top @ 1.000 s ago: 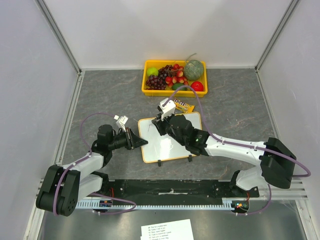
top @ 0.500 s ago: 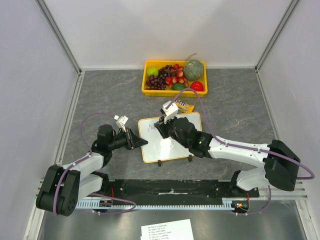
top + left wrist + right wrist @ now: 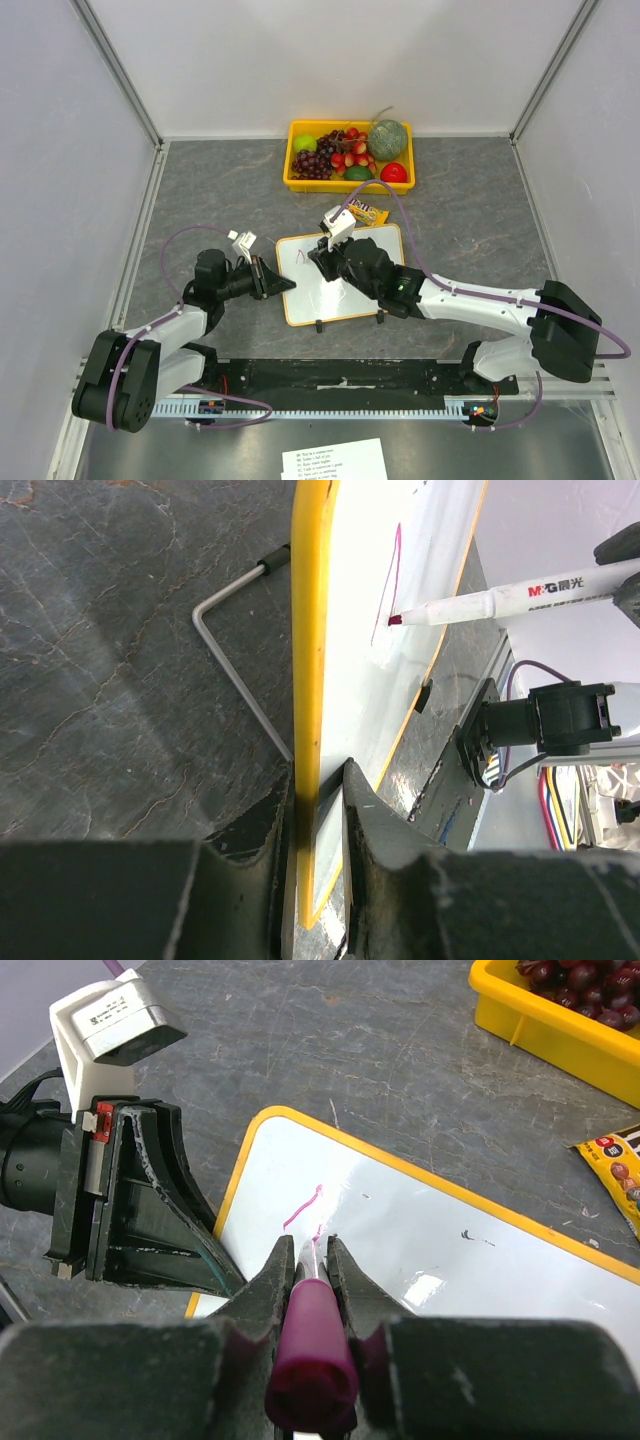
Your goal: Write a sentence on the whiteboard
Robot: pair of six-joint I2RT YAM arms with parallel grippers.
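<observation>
While L tool (image 3: 318, 780) clamps whiteboard (image 3: 335, 295) edge; R tool (image 3: 313, 1250) pinches marker (image 3: 500, 602) | bin (image 3: 290, 160): fruit (image 3: 390, 134)

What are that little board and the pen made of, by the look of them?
The whiteboard: glossy white face, probably coated or plastic, since it mirrors the lights; its yellow-orange rim looks plastic. The marker: smooth white barrel with printed lettering, likely plastic.

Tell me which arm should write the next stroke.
Right: the right hand grips the marker, tip at the whiteboard beside the pink stroke; the left hand is clamped on the board's edge, steadying it.
</observation>
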